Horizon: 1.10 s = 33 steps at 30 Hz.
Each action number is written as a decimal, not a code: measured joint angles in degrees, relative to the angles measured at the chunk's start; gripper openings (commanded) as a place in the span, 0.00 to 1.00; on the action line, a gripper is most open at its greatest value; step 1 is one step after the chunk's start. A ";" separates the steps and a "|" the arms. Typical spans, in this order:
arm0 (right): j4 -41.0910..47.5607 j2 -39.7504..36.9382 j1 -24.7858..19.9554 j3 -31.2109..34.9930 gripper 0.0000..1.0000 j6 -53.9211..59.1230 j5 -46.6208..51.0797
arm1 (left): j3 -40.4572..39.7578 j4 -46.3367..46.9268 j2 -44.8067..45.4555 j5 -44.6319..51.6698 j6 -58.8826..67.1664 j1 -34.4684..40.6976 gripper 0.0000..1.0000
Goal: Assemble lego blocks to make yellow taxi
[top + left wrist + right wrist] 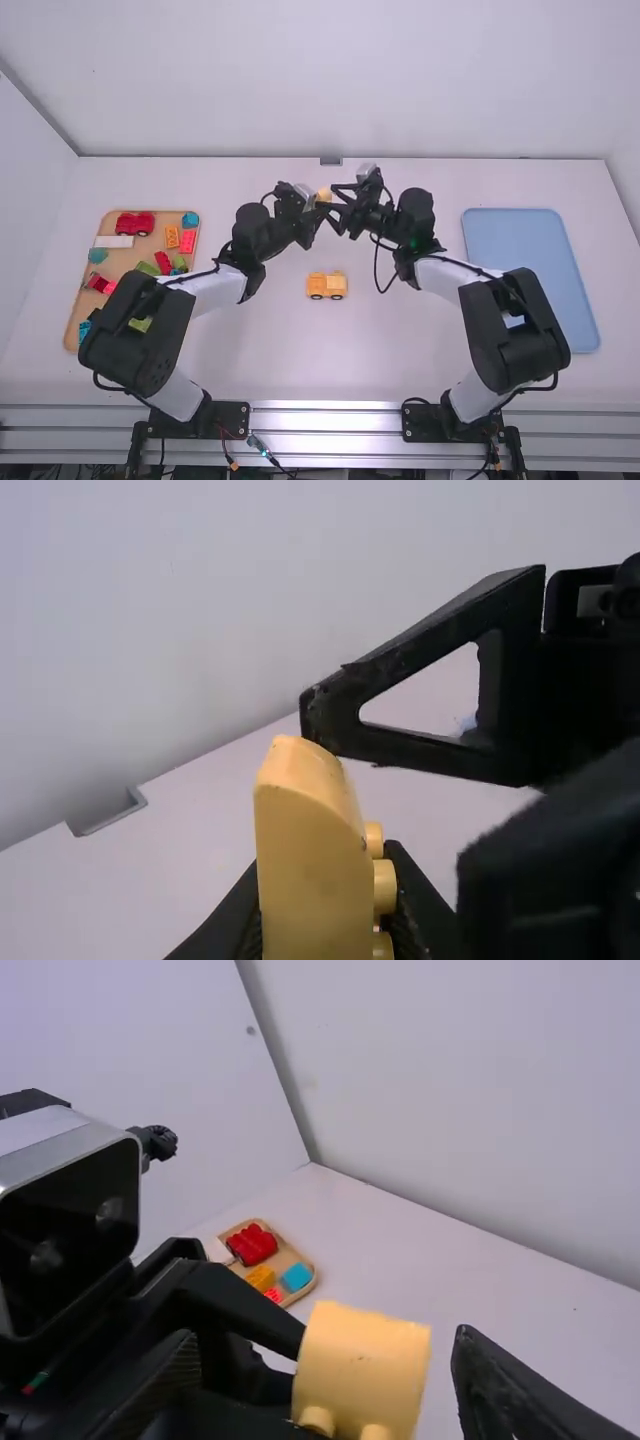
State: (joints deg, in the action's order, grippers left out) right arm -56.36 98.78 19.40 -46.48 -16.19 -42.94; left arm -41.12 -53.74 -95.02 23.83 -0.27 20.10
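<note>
In left claw, yellow block partly hidden

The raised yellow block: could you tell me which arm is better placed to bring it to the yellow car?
Left, I'd say: the left gripper holds the yellow block, while the right gripper stands open close by. The yellow car lies between both arms.

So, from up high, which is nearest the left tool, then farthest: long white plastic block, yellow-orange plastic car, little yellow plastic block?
1. Little yellow block, held in the left tool.
2. Yellow-orange car, middle of the table.
3. Long white block, left, on the tan wooden tray.
</note>
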 measured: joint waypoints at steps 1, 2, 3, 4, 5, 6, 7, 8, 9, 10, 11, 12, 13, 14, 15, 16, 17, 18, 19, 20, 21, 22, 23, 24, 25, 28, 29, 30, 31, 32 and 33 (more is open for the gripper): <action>0.09 0.00 0.02 0.00 0.60 -0.07 -0.04 | 0.00 -0.02 0.00 0.00 0.00 0.02 0.02; 0.15 0.00 0.04 0.00 0.59 -0.11 0.02 | 0.00 0.00 0.00 0.00 0.00 0.00 0.02; 0.20 0.00 0.04 0.00 0.56 -0.37 0.02 | 0.00 0.00 0.00 0.00 0.00 0.00 0.02; 0.15 0.00 0.04 0.00 0.55 -0.44 0.02 | 0.00 0.00 0.00 0.02 0.00 0.00 0.02; 0.15 0.00 0.02 0.00 0.55 -0.57 0.02 | 0.00 -0.02 0.00 0.02 -0.02 0.02 0.02; 0.20 0.00 0.02 0.00 0.54 -0.68 0.02 | 0.00 -0.09 0.00 0.02 0.02 0.02 0.02; 0.22 0.00 -0.07 0.00 0.52 -0.85 0.00 | 0.00 -0.26 0.00 0.00 0.00 0.02 0.02; 0.22 0.00 -0.07 0.00 0.52 -1.07 0.04 | 0.00 -0.63 0.00 0.02 0.02 0.02 0.02; 0.22 0.00 -0.07 0.00 0.52 -1.07 0.04 | 0.00 -0.63 0.00 0.02 0.02 0.02 0.02; 0.42 0.00 -0.07 0.00 0.51 -1.27 0.02 | 0.00 -0.94 0.00 0.00 0.00 0.00 0.02; 0.44 0.00 -0.07 0.00 0.50 -1.42 0.04 | 0.00 -1.05 0.00 0.00 0.00 0.02 0.02; 0.44 0.00 -0.07 0.00 0.50 -1.44 0.07 | 0.00 -1.05 0.00 0.02 0.00 0.02 0.02; 0.61 0.00 -0.07 0.00 0.50 -1.40 0.02 | 0.00 -1.03 0.00 0.02 -0.02 0.02 0.02; 0.74 0.00 -0.07 0.00 0.50 -1.46 0.04 | 0.00 -1.03 0.00 0.00 0.02 0.00 0.02; 0.85 0.00 0.04 0.00 0.50 -1.49 0.11 | 0.00 -1.01 0.00 0.02 -0.02 0.02 0.02; 0.85 0.00 0.17 0.00 0.50 -1.40 0.44 | 0.00 -1.03 0.00 0.00 -0.02 0.02 0.02; 0.85 0.00 0.39 0.00 0.50 -1.46 0.87 | 0.00 -1.05 0.00 -0.02 -0.02 0.02 0.02; 0.85 0.00 0.66 0.00 0.50 -1.42 1.49 | 0.00 -1.01 0.00 -0.04 0.00 0.00 0.02; 0.87 0.00 0.83 0.00 0.48 -1.40 1.99 | 0.00 -1.01 0.00 -0.09 -0.02 0.00 0.02; 0.85 0.00 0.92 0.00 0.47 -1.42 2.27 | 0.00 -1.01 0.00 -0.09 -0.02 0.00 0.02; 0.85 0.00 1.07 0.00 0.46 -1.33 2.93 | 0.00 -1.03 0.00 -0.20 0.00 0.00 0.02; 0.85 0.00 1.09 0.00 0.43 -1.22 3.15 | 0.00 -0.98 0.00 -0.24 0.00 0.00 0.02; 0.87 0.00 1.11 0.00 0.42 -1.20 3.50 | 0.00 -1.03 0.00 -0.22 -0.02 0.00 0.02; 0.90 0.00 1.11 0.00 0.41 -1.18 3.58 | 0.00 -1.03 0.00 -0.20 -0.02 0.00 0.02; 0.92 0.00 1.09 0.00 0.40 -1.11 3.78 | 0.00 -1.05 0.00 -0.22 0.00 0.00 0.02; 0.98 0.00 1.09 0.00 0.35 -0.94 4.37 | 0.00 -1.09 0.00 -0.15 -0.02 0.00 0.02; 0.98 0.00 1.09 0.00 0.33 -0.92 4.50 | 0.00 -1.16 0.00 -0.07 -0.02 0.00 0.02; 0.98 0.00 1.11 0.00 0.32 -1.03 4.52 | 0.00 -1.22 0.00 -0.13 0.02 0.00 0.02; 0.98 0.00 1.11 0.00 0.32 -1.07 4.50 | 0.00 -1.20 0.00 -0.22 0.00 0.00 0.02; 0.98 0.00 1.11 0.00 0.32 -1.11 4.52 | 0.00 -1.20 0.00 -0.22 0.00 0.00 0.02; 0.98 0.00 1.11 0.00 0.32 -1.25 4.52 | 0.00 -1.20 0.02 -0.24 0.00 0.00 0.02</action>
State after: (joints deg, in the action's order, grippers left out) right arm -55.37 98.78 20.51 -46.48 -17.43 -38.41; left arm -41.12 -54.94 -95.00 23.59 -0.27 20.10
